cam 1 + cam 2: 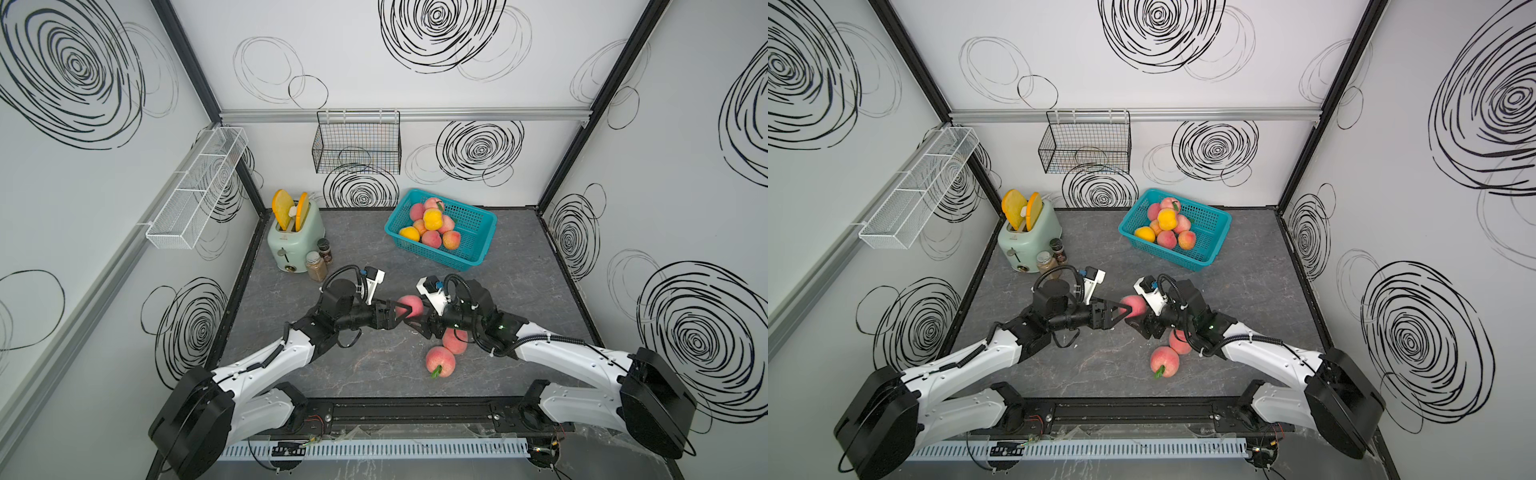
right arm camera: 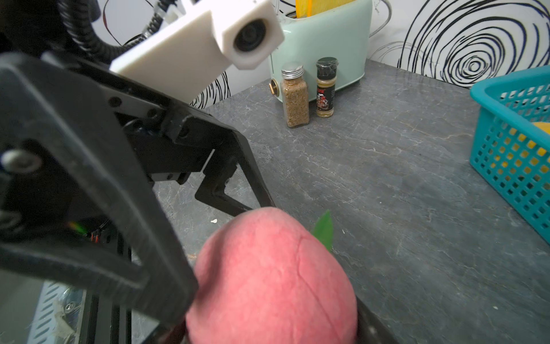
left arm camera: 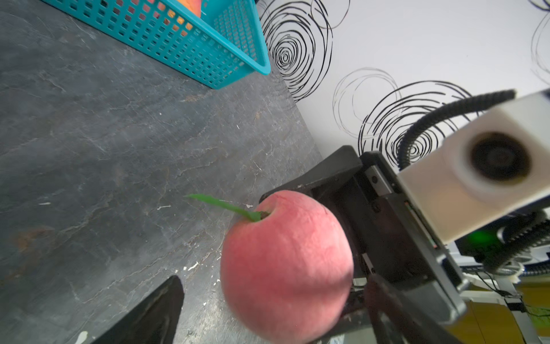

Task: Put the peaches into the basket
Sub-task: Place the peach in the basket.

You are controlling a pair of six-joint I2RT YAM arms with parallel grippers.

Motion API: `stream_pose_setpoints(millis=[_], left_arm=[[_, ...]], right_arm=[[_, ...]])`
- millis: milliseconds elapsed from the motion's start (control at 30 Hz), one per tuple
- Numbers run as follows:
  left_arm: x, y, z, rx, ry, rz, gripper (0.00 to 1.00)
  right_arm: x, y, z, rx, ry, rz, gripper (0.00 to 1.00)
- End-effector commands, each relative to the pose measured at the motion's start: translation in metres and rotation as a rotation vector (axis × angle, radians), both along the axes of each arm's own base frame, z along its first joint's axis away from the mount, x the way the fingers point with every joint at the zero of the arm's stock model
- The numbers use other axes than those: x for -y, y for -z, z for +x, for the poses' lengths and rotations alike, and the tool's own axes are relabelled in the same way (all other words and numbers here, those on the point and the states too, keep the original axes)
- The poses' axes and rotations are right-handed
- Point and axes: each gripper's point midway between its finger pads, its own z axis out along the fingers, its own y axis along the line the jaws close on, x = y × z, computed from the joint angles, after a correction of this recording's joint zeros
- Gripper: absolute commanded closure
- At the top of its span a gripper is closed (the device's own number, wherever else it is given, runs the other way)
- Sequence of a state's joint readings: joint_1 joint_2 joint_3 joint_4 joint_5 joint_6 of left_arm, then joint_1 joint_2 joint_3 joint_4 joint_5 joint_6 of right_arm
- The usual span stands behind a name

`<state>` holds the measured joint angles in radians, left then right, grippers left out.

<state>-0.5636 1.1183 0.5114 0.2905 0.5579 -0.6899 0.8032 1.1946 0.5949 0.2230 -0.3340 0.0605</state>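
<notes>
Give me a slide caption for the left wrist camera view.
Right gripper clamps a pink peach with a green stem, grey tabletop and turquoise basket behind.

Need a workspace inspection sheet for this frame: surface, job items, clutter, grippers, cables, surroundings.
Surface: dark grey marbled tabletop, white specks.
Job's things: turquoise perforated plastic basket holds piled pink and yellow peaches; two pink peaches loose on tabletop; stemmed pink peach between both grippers.
Clutter: mint-green toaster with orange-yellow slices; two spice jars.
Grippers: left gripper open, fingers off the fruit; right gripper shut on it.
Cables: black corrugated cables loop at both wrists.
Surroundings: scribble-patterned white walls; black wire basket; white mesh rack.
</notes>
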Motion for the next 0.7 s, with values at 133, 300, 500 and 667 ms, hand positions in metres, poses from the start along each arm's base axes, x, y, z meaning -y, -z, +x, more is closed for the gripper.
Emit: stream_pose_setpoints(millis=[133, 300, 500, 667], left_arm=[[-0.026, -0.002, 0.018, 0.028, -0.102, -0.012, 0.02], [-0.03, 0.003, 0.027, 0.05, -0.13, 0.031, 0.02], [-0.03, -0.001, 0.039, 0.099, -0.157, 0.071, 0.02], [-0.021, -0.003, 0.047, 0.153, -0.161, 0.148, 0.02]], right_arm=[[0.03, -0.023, 0.057, -0.02, 0.178, 0.072, 0.3], [0.059, -0.035, 0.104, 0.007, 0.317, 0.052, 0.3], [0.093, -0.042, 0.166, 0.024, 0.462, 0.047, 0.3], [0.105, -0.043, 0.208, 0.042, 0.531, 0.049, 0.3]])
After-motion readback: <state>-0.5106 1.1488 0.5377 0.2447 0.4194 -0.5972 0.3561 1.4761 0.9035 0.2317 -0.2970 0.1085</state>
